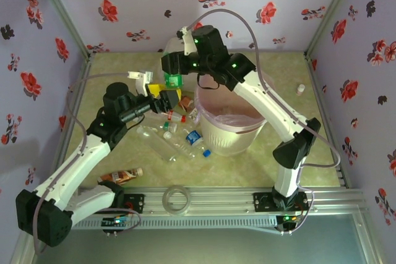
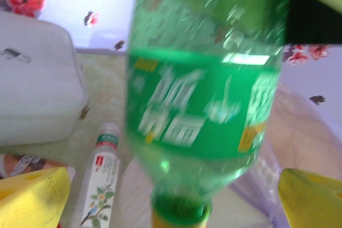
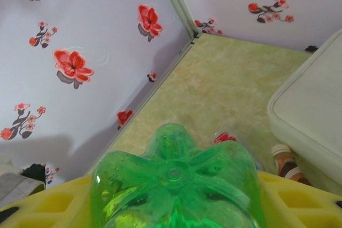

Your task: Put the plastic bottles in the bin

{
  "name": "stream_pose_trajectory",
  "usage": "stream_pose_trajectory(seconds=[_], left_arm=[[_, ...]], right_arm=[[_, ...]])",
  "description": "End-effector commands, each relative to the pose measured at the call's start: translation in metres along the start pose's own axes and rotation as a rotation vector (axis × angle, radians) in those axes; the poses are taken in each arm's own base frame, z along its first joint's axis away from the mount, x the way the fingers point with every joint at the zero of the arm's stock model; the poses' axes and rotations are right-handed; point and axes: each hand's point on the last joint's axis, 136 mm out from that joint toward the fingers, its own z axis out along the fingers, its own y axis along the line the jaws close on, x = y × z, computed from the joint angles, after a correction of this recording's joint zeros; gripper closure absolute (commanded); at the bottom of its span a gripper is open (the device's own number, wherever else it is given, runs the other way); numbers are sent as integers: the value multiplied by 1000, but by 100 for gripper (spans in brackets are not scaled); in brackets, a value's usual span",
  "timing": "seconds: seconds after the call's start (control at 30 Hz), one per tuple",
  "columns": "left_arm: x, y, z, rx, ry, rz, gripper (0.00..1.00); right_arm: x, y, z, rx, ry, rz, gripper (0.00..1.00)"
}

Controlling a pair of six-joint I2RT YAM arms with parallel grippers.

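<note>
A: Green bottle [image 2: 203, 121] — how does it handle?
B: Looks empty, so probably light. Thin wall, slick, likely dents. Grip the body. Right tool [image 3: 176, 206] clamps it near the base, cap down, beside the bin [image 1: 226, 141].
A: Left tool [image 2: 173, 201]?
B: Spread wide, holding nothing — near the cap. Bottle translucent green, white lettering.

L end effector [image 1: 167, 99] spread, arm stretched fwd; R end effector [image 1: 173, 80] clamped, arm bent leftward.

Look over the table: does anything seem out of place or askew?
Yes: clear bottles lie toppled on their sides beside the bin, and the right gripper holds the green bottle by its base, seemingly cap-down.
</note>
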Motion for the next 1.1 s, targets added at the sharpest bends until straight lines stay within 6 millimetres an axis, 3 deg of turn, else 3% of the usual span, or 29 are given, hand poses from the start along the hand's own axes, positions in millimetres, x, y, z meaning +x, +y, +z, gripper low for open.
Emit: stream_pose_trajectory(seconds=[0.0, 0.17, 0.3, 0.37, 0.5, 0.63, 0.77, 1.07], left_arm=[[9, 24, -19, -188, 66, -88, 0], [61, 92, -69, -672, 214, -394, 0], [111, 114, -101, -890, 248, -690, 0], [132, 117, -117, -967, 251, -799, 0], [152, 119, -149, -1102, 229, -919, 1], [167, 121, -174, -1213, 182, -1013, 8], [178, 123, -180, -1266, 158, -1079, 9], [201, 119, -186, -1359, 161, -1158, 10]], right_arm=[[-53, 11, -40, -10, -156, -68, 50], [-78, -5, -69, 52, -201, -66, 49], [-80, -34, -92, 171, -181, -76, 49], [-73, -51, -104, 258, -144, -103, 49], [-46, -95, -125, 450, -19, -133, 49], [-12, -127, -131, 549, 119, -139, 50], [16, -136, -127, 543, 174, -115, 50], [57, -151, -117, 523, 209, -86, 51]])
